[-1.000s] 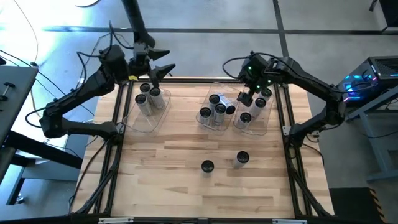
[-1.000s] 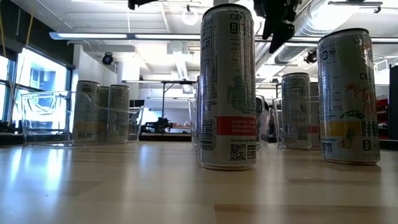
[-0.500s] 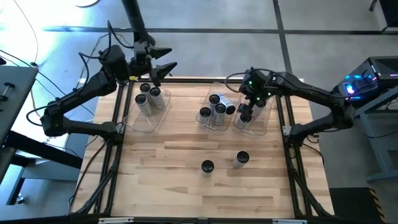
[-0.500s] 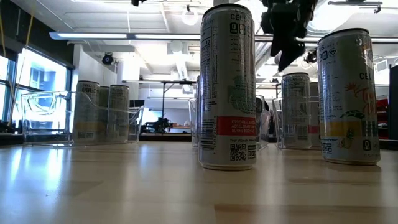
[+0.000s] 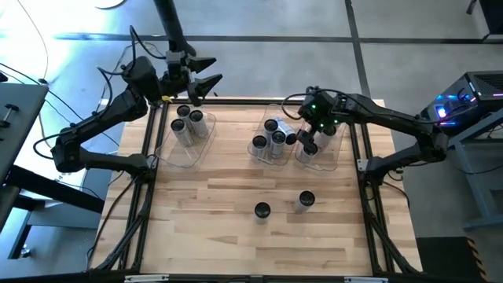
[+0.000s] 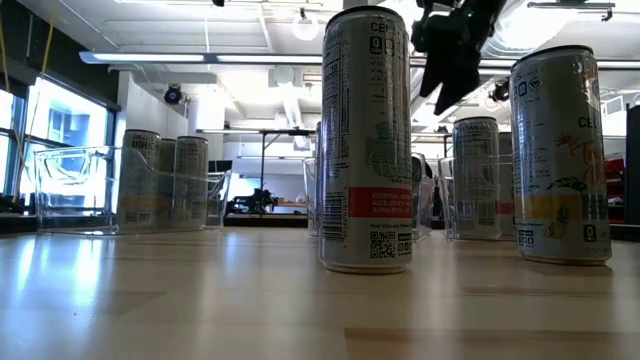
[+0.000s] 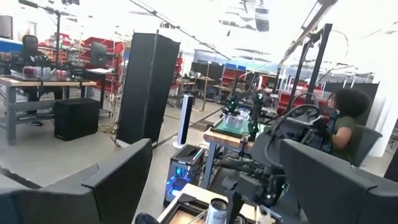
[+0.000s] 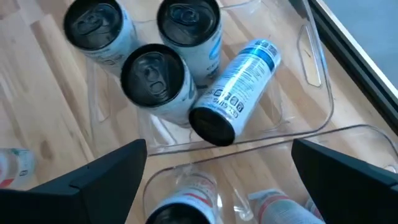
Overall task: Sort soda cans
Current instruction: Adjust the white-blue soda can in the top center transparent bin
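Observation:
Three clear bins stand along the far side of the table. The left bin [image 5: 186,132] holds three upright soda cans. The middle bin [image 5: 275,140] holds several upright cans and one blue-labelled can [image 8: 239,87] lying on its side. The right bin [image 5: 322,149] also holds cans [image 8: 180,208]. Two loose cans [image 5: 262,210] [image 5: 306,200] stand on the bare wood. My right gripper [image 8: 219,149] [image 5: 308,135] hovers open above the wall between the middle and right bins, tilted downward. My left gripper [image 5: 207,79] is open, high above the left bin's far edge, pointing about level.
A black frame [image 5: 145,157] runs around the wooden tabletop. Bare wood [image 5: 236,244] fills the near half around the two loose cans, which stand tall in the low view [image 6: 367,140] [image 6: 560,155]. People sit in the room beyond the table [image 7: 342,121].
My right gripper has come down and moved a little toward the table's near-left, from above the right bin's far part to above the wall between the middle and right bins, staying open. My left gripper has tipped up slightly in place.

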